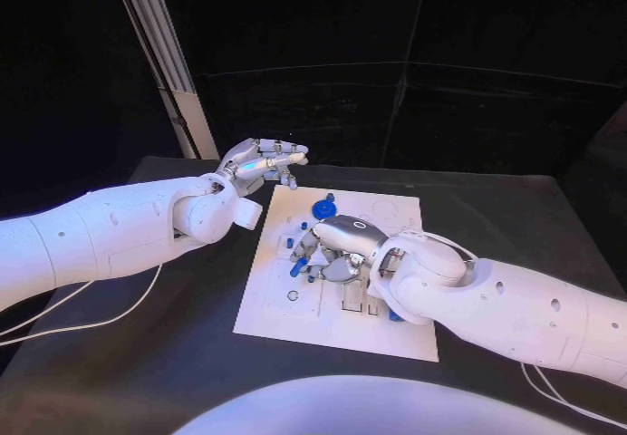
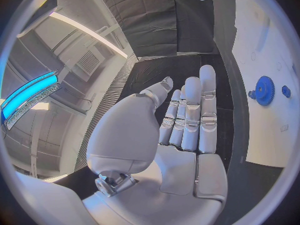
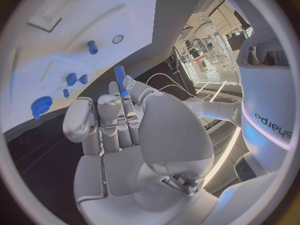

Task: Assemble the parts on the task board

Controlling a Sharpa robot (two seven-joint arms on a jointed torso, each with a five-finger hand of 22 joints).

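Midway by the look: blue gear (image 1: pixel 324 210) seated at the board's (image 1: pixel 392 335) 12 o'clock, right hand (image 1: pixel 342 246) fingers (image 3: pixel 125 102) pinching a blue peg (image 3: pixel 119 79) not yet placed, left hand (image 1: pixel 257 163) empty, fingers straight, beyond the 11 o'clock corner.

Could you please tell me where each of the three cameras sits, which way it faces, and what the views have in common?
Head view: on the robot's head, looking down at the black table and task board; both white arms, left hand and right hand show.
Left wrist view: behind the left hand, facing past its empty, straight fingers toward the board's edge and a blue gear.
Right wrist view: behind the right hand, facing the board; a blue peg sits in its fingers.
Shared: all three show the board with blue parts.
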